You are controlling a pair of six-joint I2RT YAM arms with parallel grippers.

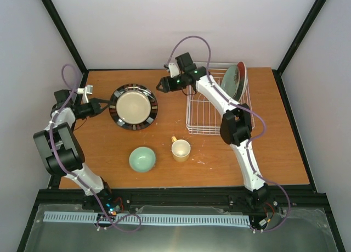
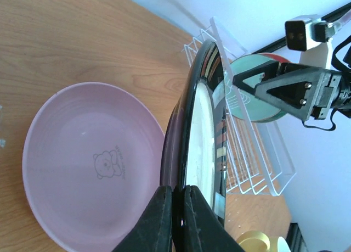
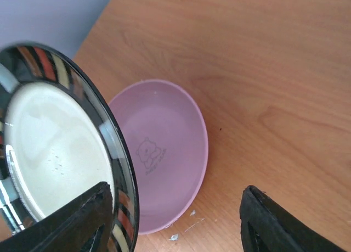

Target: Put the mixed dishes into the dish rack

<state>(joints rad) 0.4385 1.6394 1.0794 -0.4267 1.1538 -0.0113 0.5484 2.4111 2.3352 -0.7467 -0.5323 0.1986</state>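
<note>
Item: left arm (image 1: pixel 57 147) was folded sharply at the elbow by the left edge of the table (image 1: pixel 274 153), wrist turned so the left gripper (image 1: pixel 108 107) pointed right. Its fingers (image 2: pixel 158 224) were pinched tight on the left rim of the dark plate (image 1: pixel 133 106). The plate's cream centre faced up toward the overhead camera, and the disc ran edge-on along the gripper's line in the left wrist view. Beneath it and partly covered, the pink plate (image 3: pixel 164 153) lay flat on the wood, bear print up. Right arm (image 1: pixel 243 149) reached from its base across the dish rack (image 1: pixel 211 117), forearm running leftward. The right gripper (image 1: pixel 160 85) pointed left, near the dark plate's far-right rim but not gripping it. Its jaws stood wide apart, holding nothing. At the rack's far right end the mint-green plate (image 1: pixel 231 83) stood on edge, leaning, with the red plate (image 1: pixel 243 76) directly behind. The bowl (image 1: pixel 142 158) and mug (image 1: pixel 180 150) sat upright near each other at the table's near-centre, the mug handle pointing far-left.
</note>
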